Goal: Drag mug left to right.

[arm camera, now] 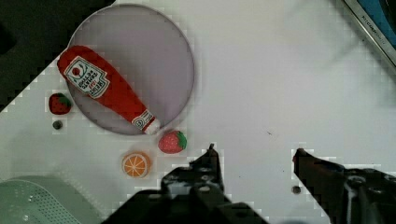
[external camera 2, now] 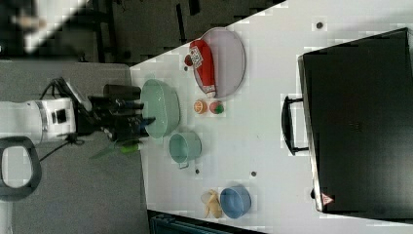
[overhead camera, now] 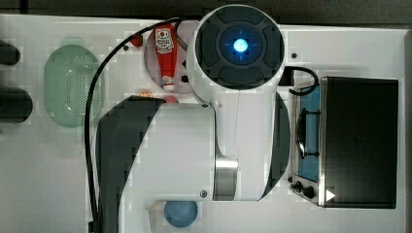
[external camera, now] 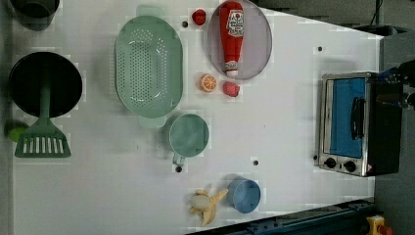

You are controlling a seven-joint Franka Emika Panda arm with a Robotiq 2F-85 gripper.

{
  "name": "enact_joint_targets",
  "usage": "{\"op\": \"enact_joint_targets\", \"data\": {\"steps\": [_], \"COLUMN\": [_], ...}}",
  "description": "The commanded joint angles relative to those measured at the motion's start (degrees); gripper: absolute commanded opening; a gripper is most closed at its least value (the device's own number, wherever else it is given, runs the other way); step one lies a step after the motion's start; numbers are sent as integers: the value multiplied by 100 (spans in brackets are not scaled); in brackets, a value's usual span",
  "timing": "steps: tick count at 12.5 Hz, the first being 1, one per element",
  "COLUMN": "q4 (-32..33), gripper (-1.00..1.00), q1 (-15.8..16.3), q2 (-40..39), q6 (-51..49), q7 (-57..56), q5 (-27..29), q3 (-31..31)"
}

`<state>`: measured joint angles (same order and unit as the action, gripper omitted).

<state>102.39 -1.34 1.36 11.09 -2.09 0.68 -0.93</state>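
Colander [external camera: 149, 66] is your landmark: the mug [external camera: 189, 135] sits upright just beside its corner, toward the left view's lower right. Your gripper [arm camera: 254, 151] hangs above the table, jaws wide apart and holding nothing.

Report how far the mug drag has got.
Done: nothing; the mug stands beside the colander, untouched. In hand: nothing; the gripper is open over bare table, holding nothing. Left: reach the mug, grip it and drag it across.
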Motion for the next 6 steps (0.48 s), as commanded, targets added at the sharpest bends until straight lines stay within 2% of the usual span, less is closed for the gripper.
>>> {"op": "enact_joint_targets", "data": {"steps": [1,3,6], "q4": [766,817,935], "gripper": [59,99,100], "q1": [-600,-541,-358], "q2": [1278,1244,1099], "q6": [-998,-985,-961], "q7": [558,557,558], "q5": [24,127,176], "q3": [-170,-300,-751]}}
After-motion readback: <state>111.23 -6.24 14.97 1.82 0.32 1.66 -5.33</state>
